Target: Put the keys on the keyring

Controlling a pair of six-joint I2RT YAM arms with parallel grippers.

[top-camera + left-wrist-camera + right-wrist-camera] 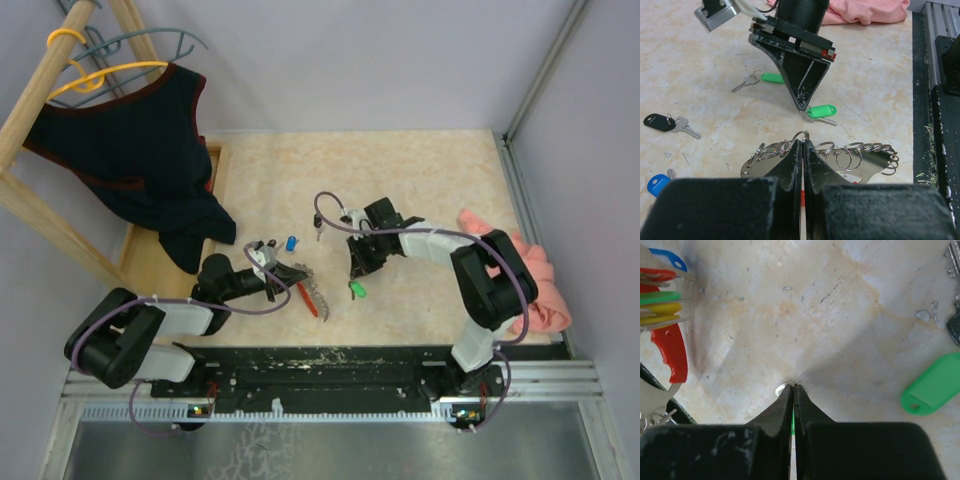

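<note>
The right tool (802, 104) pinches a green key (823, 110) on the tabletop (700, 65), just right of the keyring (865, 164) clamped in the left tool (804, 146)

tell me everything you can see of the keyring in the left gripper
The keyring is a long loop: a shiny grey metal strip carrying a row of small wire split rings, with a red curved band on its other side. It is held above the table, pinched near its middle by the shut left gripper.
</note>
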